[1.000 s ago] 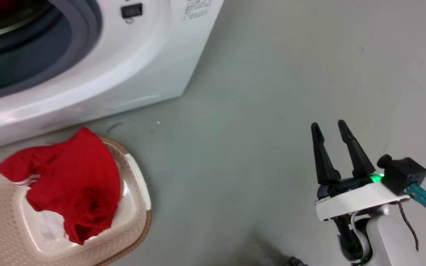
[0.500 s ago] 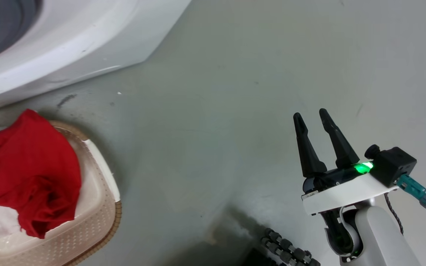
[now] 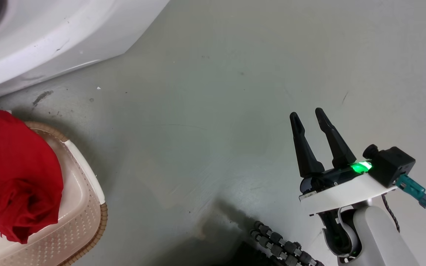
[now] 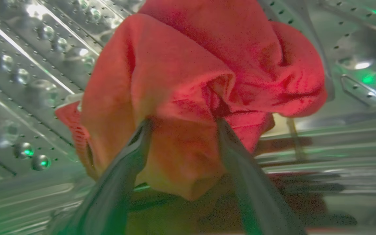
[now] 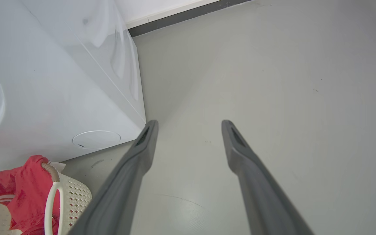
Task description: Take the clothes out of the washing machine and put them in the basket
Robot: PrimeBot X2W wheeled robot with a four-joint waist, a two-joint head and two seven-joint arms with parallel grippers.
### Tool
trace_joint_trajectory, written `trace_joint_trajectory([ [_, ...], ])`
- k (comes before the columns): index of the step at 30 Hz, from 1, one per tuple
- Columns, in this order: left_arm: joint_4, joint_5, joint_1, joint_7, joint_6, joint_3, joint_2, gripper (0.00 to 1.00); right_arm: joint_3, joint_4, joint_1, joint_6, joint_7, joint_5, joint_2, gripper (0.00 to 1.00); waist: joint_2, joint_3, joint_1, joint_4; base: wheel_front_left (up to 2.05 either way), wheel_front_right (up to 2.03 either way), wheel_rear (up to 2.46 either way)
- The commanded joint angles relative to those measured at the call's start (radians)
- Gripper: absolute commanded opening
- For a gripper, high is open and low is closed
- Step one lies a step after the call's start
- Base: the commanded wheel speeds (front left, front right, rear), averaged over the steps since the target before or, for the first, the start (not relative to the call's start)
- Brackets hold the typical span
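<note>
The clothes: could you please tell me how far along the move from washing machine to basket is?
Done: one red garment lies in the basket, draped over its rim. In hand: the left gripper is inside the drum, fingers open astride a second red garment. Left: close on it, lift it out and drop it in the basket. The right gripper hangs open, empty.

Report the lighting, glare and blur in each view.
Head view: even light, sharp; a green lamp glows behind the right gripper, dark shadow on the floor at the bottom. Left wrist view: dim, grainy, green-tinted; glints on the drum, the left gripper blurred against the clothes. Right wrist view: bright, wide-angle bend along the washing machine.
</note>
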Motion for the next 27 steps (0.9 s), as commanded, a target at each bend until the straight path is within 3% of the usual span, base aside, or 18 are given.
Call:
trace_joint_trajectory([
  [1,-0.01,-0.006,0.036,0.018,0.006,0.0,0.002,0.77,0.002,-0.006,-0.005,-0.001,-0.002,0.005,0.001,1.0,-0.0001,0.004,-0.0001,-0.001,0.0,0.0,0.0],
  [2,-0.01,-0.006,0.036,0.018,0.006,0.0,0.002,0.77,0.002,-0.006,-0.005,-0.001,-0.002,0.005,0.001,1.0,-0.0001,0.004,-0.0001,-0.001,0.0,0.0,0.0],
  [3,-0.032,-0.004,0.044,0.014,0.013,0.0,0.007,0.43,0.003,-0.006,-0.006,-0.001,-0.002,0.007,0.001,1.0,-0.0001,0.007,-0.0001,-0.002,0.0,0.0,0.0],
  [4,-0.053,-0.003,0.05,0.009,0.02,0.004,0.014,0.0,0.005,-0.006,-0.009,-0.001,-0.002,0.008,0.001,1.0,-0.0001,0.009,-0.0001,-0.004,0.0,0.0,0.0],
  [13,-0.148,0.015,0.069,-0.064,0.068,0.016,0.057,0.0,0.01,-0.001,-0.024,-0.001,-0.002,0.018,0.001,1.0,-0.0001,0.017,-0.0001,-0.015,0.0,0.0,0.0],
  [19,-0.134,0.029,0.045,-0.205,0.076,0.007,0.065,0.0,0.004,0.002,-0.024,-0.001,-0.002,0.015,0.001,1.0,-0.0001,0.004,-0.0001,-0.007,0.0,0.0,0.0],
  [27,-0.042,0.006,0.033,-0.468,0.081,-0.007,0.001,0.0,-0.047,0.001,-0.022,-0.001,-0.002,-0.015,0.0,1.0,-0.0001,-0.066,-0.0001,0.048,0.0,0.0,0.0],
])
